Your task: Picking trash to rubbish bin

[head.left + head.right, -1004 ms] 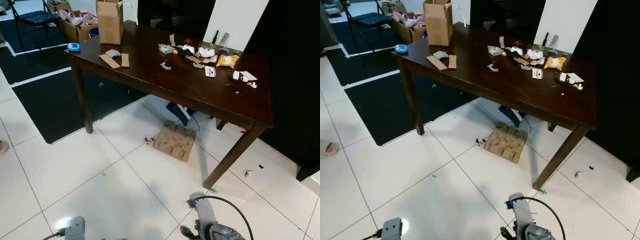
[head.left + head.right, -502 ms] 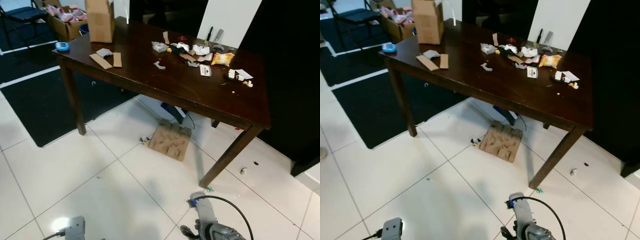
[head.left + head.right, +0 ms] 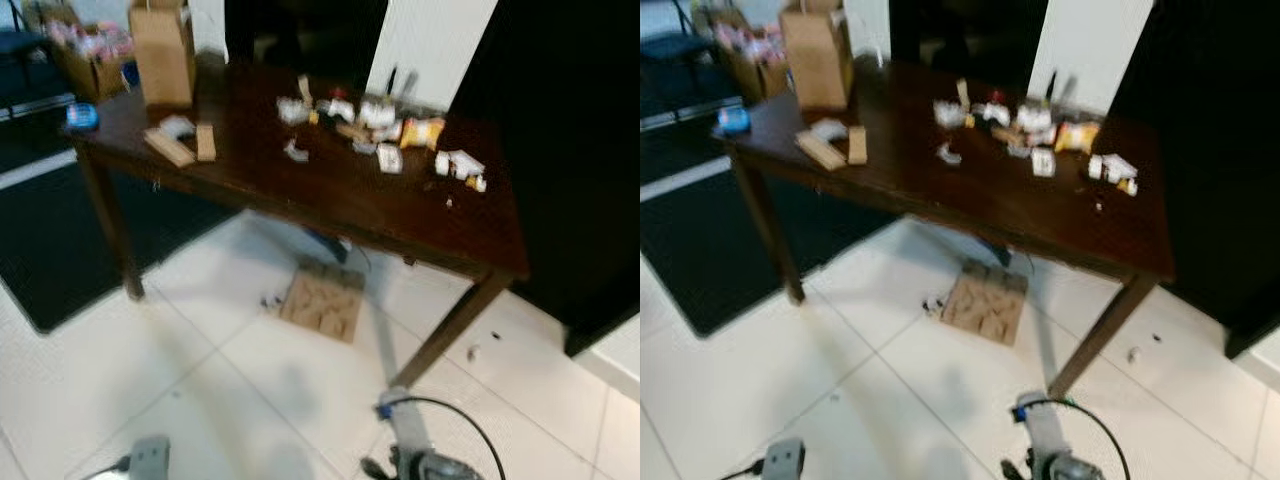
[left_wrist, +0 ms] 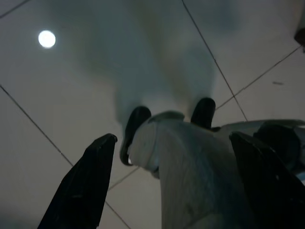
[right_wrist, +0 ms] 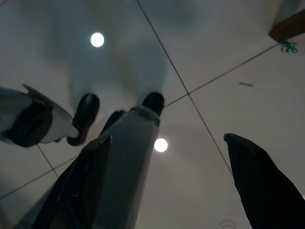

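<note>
Trash lies scattered on a dark wooden table [image 3: 330, 190]: a yellow snack bag [image 3: 422, 131], white wrappers [image 3: 456, 163], small scraps [image 3: 295, 152] and two cardboard strips [image 3: 172, 148]. A flat cardboard piece [image 3: 322, 302] rests on the tiles under the table. Both arms hang low at my sides, well short of the table. My left gripper [image 4: 171, 138] is open over the floor tiles beside my leg. My right gripper [image 5: 166, 139] is also open, with nothing between its fingers.
A brown paper bag [image 3: 162, 55] and a blue object [image 3: 82, 115] stand at the table's far left end. A box of clutter [image 3: 85, 55] sits behind it, on a black mat [image 3: 50, 250]. Small bits [image 3: 472, 352] lie near the table's front right leg [image 3: 450, 325]. White tiles stretch before me.
The whole picture has slid left and turned blurry, so the camera is moving. Nothing on the table or floor has shifted. Both arms still hang as before.
</note>
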{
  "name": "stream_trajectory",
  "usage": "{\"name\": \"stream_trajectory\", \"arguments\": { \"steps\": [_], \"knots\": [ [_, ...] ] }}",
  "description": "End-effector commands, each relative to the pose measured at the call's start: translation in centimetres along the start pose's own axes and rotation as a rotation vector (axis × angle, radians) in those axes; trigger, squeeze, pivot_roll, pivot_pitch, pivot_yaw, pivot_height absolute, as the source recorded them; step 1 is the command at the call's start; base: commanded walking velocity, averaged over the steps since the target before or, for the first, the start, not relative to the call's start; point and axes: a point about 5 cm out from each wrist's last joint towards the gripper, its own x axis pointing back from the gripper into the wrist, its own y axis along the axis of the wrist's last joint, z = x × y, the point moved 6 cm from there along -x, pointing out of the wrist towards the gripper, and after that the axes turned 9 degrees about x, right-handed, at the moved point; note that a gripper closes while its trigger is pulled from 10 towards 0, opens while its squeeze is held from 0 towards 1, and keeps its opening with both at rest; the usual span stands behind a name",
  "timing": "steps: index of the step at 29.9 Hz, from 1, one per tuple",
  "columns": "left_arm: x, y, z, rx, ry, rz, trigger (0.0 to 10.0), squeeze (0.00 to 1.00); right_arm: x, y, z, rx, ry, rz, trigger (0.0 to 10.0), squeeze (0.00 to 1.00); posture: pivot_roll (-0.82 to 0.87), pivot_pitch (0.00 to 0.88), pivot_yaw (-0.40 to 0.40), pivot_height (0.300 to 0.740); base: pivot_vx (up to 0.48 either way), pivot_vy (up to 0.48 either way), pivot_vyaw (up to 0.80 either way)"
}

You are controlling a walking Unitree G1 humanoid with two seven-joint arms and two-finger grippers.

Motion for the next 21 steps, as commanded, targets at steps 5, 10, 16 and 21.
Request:
{"name": "stream_trajectory", "arguments": {
  "steps": [5,10,16,21],
  "knots": [
    [0.3,-2.2,0.1,0.007,0.008,0.063,10.0,0.00,0.2,-0.4,-0.9,-0.077,-0.055,0.001,10.0,0.00,0.21,0.080,-0.105,0.740,0.330,0.000,0.00],
    [0.4,-2.3,0.2,0.009,0.013,0.065,10.0,0.00,0.7,-1.1,-2.7,-0.177,-0.139,0.018,10.0,0.00,0.20,0.084,-0.101,0.740,0.326,0.000,-0.32],
    [0.4,-2.4,0.5,0.027,0.029,0.060,10.0,0.00,1.7,-2.3,-5.2,-0.209,-0.238,0.044,10.0,0.00,0.20,0.094,-0.102,0.740,0.309,0.000,-0.80],
    [0.6,-2.5,1.0,0.035,0.040,0.062,10.0,0.00,2.1,-2.6,-6.1,-0.223,-0.275,0.047,10.0,0.00,0.19,0.097,-0.102,0.740,0.295,0.000,-0.48]
  ]
}}
